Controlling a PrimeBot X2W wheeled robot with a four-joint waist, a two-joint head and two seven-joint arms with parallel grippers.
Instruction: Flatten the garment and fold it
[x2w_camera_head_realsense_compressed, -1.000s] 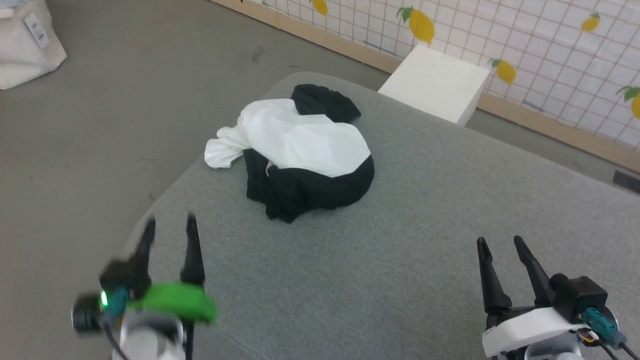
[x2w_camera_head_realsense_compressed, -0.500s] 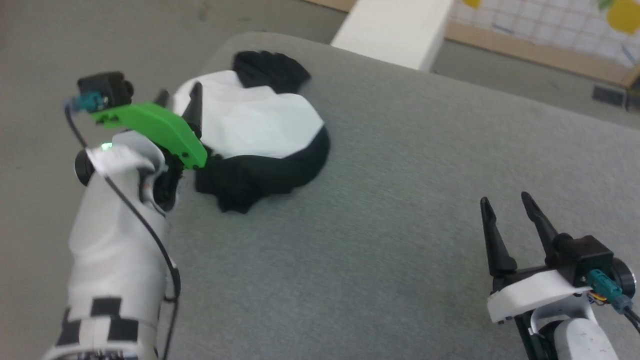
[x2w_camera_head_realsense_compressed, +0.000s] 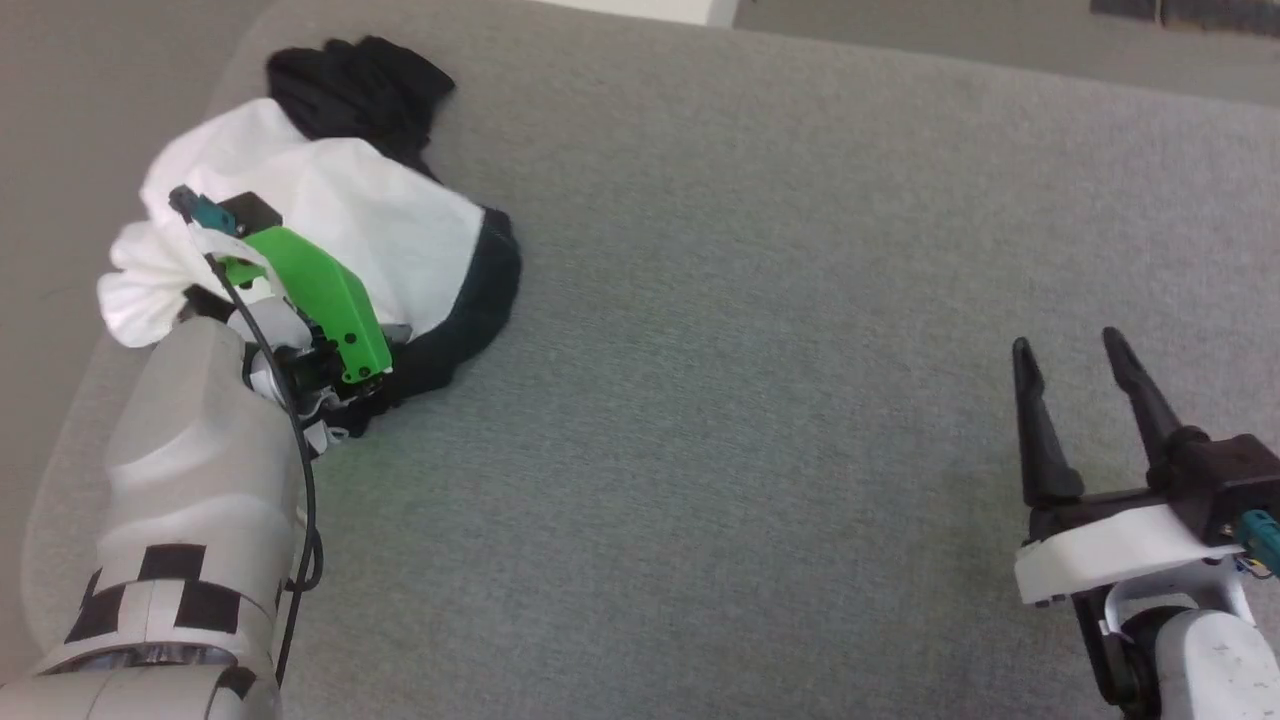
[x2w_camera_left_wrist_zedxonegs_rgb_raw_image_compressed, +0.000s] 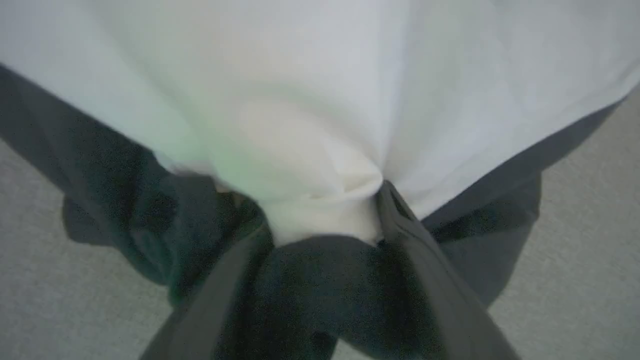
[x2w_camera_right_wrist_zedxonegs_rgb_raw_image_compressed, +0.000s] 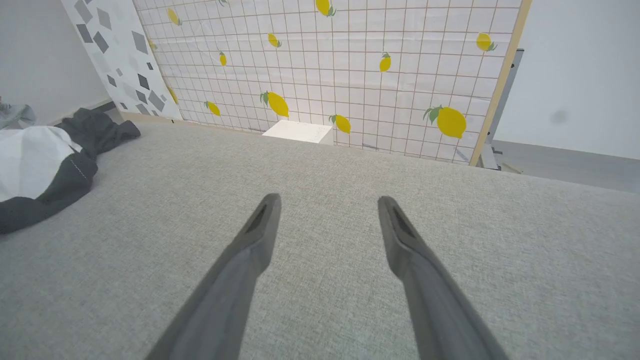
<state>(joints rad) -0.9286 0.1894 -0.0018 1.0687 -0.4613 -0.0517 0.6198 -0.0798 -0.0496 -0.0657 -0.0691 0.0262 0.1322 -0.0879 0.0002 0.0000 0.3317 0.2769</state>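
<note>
Grey cushion (x2w_camera_head_realsense_compressed: 750, 300): one garment (x2w_camera_head_realsense_compressed: 380, 220) under left gripper (x2w_camera_left_wrist_zedxonegs_rgb_raw_image_compressed: 322, 205); right gripper (x2w_camera_head_realsense_compressed: 1065, 342) apart.

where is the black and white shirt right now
In the head view the white and black cloth shirt lies at the far left of the grey padded surface, with the left claw pressed into its near edge.

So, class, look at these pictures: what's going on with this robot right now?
The robot is working on a crumpled white-and-black cloth shirt lying near the left edge of a grey fabric-covered surface. Its left end effector is pressed into the shirt's near edge, fingers apart with white cloth bunched between them. The right end effector hovers open over bare surface, away from the shirt. Nothing is flattened or folded yet.
</note>
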